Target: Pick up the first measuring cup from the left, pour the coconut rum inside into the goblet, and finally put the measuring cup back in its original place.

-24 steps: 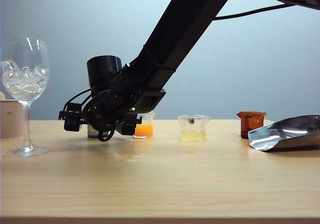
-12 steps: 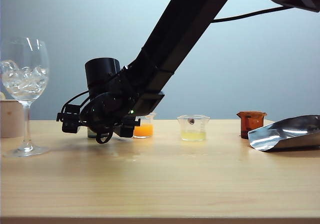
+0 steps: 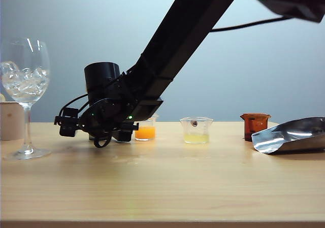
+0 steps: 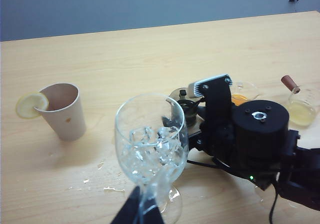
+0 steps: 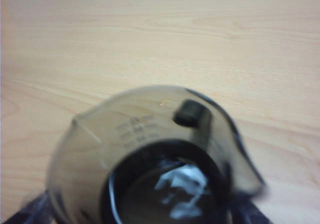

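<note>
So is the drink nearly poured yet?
Not yet; nothing looks finished. The right claw sits open at the small smoky-grey translucent measuring cup, which is not lifted. The left claw is held high, facing the tall clear stemmed goblet of ice. Still left: gripping, lifting, pouring, putting the cup back.

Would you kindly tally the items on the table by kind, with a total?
Measuring cups: 4 (grey, orange, yellow, amber)
Goblet: 1
Paper cup: 1
Lemon slice: 1
Silver scoop: 1
Total: 8
Right tool stands open around the grey one; left tool is held high above the table.
</note>
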You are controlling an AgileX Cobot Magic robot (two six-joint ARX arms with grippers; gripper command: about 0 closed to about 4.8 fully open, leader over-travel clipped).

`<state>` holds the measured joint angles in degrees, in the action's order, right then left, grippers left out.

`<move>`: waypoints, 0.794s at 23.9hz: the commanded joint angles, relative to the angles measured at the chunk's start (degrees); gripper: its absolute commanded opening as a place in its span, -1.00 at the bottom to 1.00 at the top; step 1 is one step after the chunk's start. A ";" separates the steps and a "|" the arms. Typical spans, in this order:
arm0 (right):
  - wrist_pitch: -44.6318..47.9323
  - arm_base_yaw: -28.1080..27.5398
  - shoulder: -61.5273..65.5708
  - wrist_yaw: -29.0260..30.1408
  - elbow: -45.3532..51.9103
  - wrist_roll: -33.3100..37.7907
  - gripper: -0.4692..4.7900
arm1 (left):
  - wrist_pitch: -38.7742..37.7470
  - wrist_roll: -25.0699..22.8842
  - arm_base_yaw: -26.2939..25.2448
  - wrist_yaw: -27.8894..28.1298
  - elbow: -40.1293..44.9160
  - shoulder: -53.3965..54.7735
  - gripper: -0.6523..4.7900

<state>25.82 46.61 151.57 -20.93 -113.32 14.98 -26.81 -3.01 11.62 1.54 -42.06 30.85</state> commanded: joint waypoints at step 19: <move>-4.63 -0.37 1.81 0.28 -4.79 0.00 -0.23 | 0.70 0.00 -0.02 -0.24 -0.28 -0.13 -0.77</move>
<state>21.50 46.15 153.47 -20.82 -117.89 14.76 -26.83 -3.01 11.62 1.54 -42.06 30.83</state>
